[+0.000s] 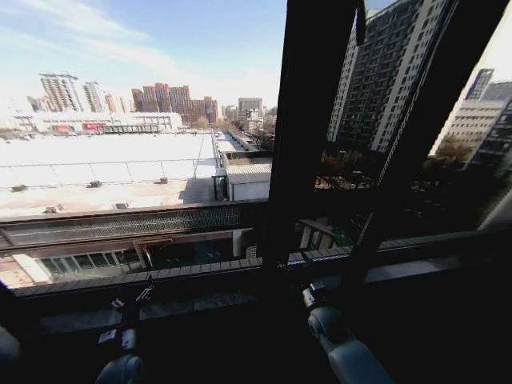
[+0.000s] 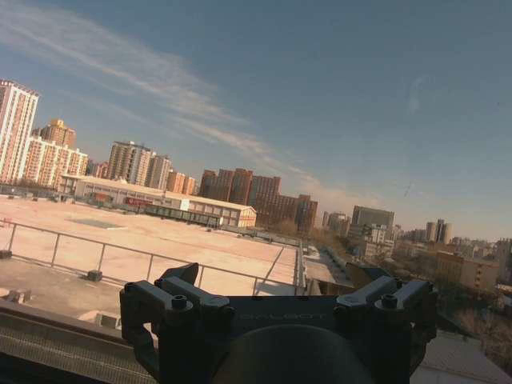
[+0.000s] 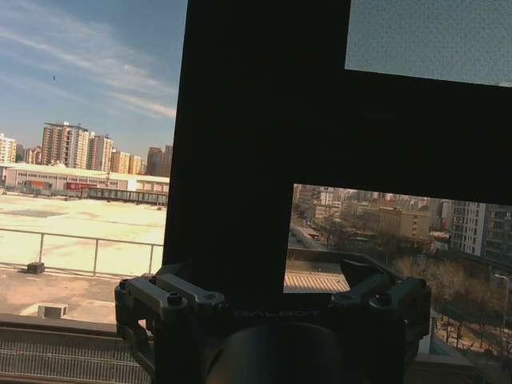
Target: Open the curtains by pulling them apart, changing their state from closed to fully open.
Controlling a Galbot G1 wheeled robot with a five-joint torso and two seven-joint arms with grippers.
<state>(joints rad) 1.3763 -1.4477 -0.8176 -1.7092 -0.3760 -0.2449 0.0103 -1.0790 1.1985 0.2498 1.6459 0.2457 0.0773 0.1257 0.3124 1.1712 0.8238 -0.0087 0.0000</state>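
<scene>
The left gripper (image 1: 132,298) has its fingers spread apart with nothing between them. In the left wrist view the two dark fingers (image 2: 186,274) stand wide of each other, and between them are a pale rooftop and open sky. It is held low, just short of the window sill (image 1: 200,302), and lies well to the left of the black window frame upright (image 1: 308,120). Its arm rises from the lower edge of the head view and points forward at the glass.

The right gripper (image 1: 310,290) is also spread and holds nothing. Its fingers (image 3: 362,274) frame the foot of the black upright (image 3: 240,144), which stands straight ahead of it and close. The grey forearm (image 1: 344,348) runs up from the lower right of the head view and angles in toward the upright, so this gripper sits nearly under it, at sill height.

The glass on both sides of the upright is bare. It gives a view of the rooftop (image 1: 104,152) to the left and a tall apartment block (image 1: 376,72) to the right. In the right wrist view a pale, grainy area fills the corner above the frame's crossbar. Whether it is fabric, mesh or just sky cannot be told.
</scene>
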